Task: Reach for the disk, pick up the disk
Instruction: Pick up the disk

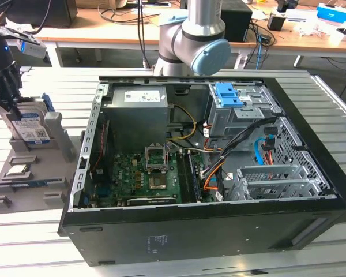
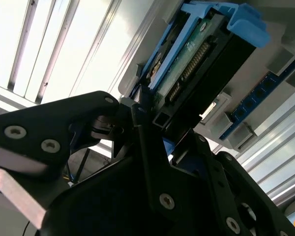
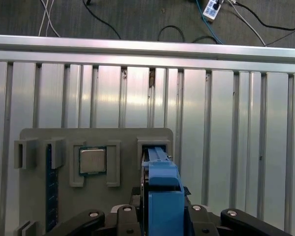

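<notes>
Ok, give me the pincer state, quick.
Pincer: closed on the disk, which sits in the gray holder.

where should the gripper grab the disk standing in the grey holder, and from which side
Grip the disk across its two broad flat faces, near the top, coming straight down from above. It stands on edge in a slot of the grey holder, so its lower part is walled in, and a blue bracket frames its narrow edges. The gripper is right at its top.
</notes>
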You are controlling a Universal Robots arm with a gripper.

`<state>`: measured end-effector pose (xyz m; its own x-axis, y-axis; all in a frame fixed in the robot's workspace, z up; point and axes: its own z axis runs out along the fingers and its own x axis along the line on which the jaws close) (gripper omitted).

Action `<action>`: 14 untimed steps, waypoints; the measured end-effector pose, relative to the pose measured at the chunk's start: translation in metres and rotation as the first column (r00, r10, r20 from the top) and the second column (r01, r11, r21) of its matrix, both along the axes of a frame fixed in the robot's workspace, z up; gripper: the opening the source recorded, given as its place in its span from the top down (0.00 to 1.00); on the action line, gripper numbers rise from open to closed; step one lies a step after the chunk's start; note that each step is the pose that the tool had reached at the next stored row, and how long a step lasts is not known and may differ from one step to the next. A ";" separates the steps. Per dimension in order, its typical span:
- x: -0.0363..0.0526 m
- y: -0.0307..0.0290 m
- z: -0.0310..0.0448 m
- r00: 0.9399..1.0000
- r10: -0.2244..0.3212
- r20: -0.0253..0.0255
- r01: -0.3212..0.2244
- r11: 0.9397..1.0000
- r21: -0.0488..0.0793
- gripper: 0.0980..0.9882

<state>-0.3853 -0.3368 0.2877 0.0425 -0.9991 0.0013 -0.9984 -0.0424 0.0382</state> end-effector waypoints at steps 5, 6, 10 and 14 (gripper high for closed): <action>0.0000 0.0000 0.0000 1.000 0.000 0.000 0.000 1.000 0.000 0.69; 0.0000 0.0000 0.0000 1.000 0.001 0.000 -0.001 1.000 0.000 0.69; 0.0000 0.0000 0.0033 1.000 0.001 0.000 -0.001 1.000 0.000 0.69; -0.0001 0.0010 0.0115 1.000 0.000 0.000 0.000 1.000 0.000 0.69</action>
<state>-0.3853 -0.3358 0.2992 0.0429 -0.9991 0.0017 -0.9984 -0.0428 0.0383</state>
